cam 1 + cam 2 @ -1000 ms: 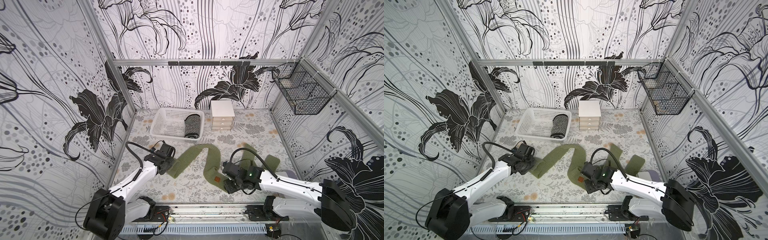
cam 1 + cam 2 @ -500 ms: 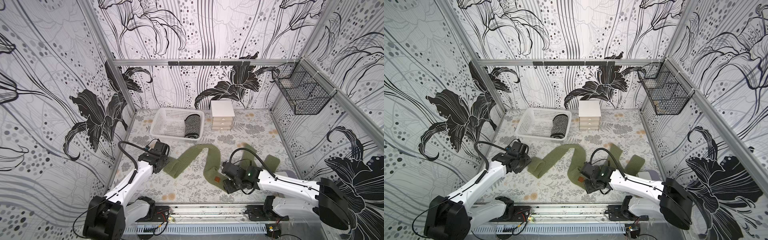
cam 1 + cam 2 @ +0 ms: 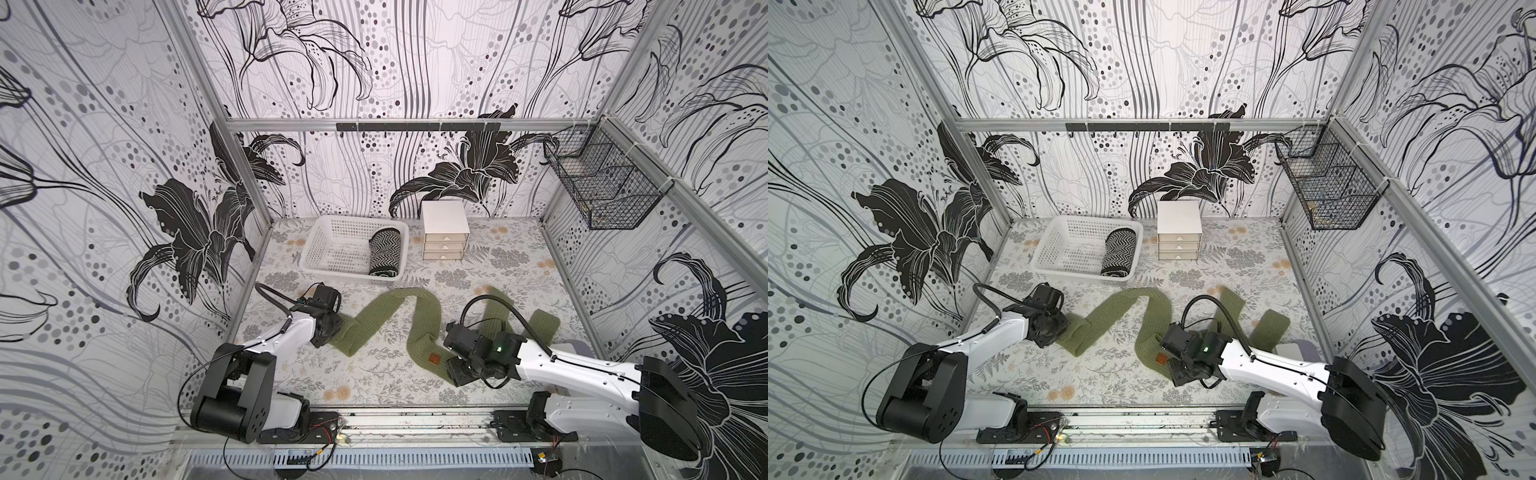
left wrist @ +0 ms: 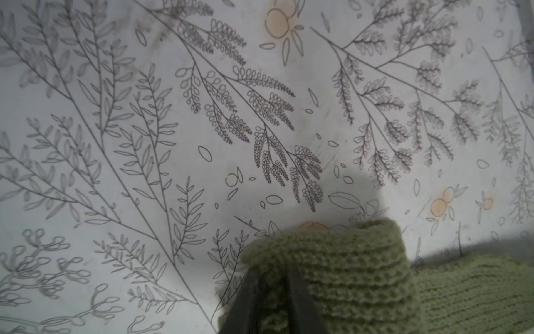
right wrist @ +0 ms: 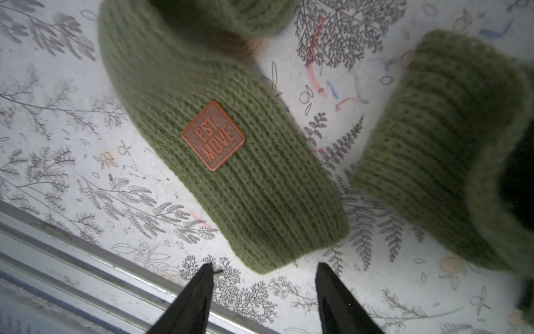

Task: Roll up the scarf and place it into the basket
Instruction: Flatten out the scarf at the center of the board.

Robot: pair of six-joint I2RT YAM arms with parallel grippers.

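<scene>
The green scarf (image 3: 423, 320) lies unrolled in loose bends across the front half of the table (image 3: 374, 384). None of it is in the basket (image 3: 318, 245), which stands at the back edge toward the left corner and holds a rolled zigzag-patterned cloth (image 3: 384, 251). Near the left edge the left gripper (image 4: 271, 286) has its jaws narrow, pinching a folded bend of the knit, probably to anchor it or draw it straight. Near the front edge the right gripper (image 5: 264, 270) stands moderately wide and empty. Its tips are just short of the end bearing the leather label (image 5: 213, 136), seemingly lined up to begin the roll there.
</scene>
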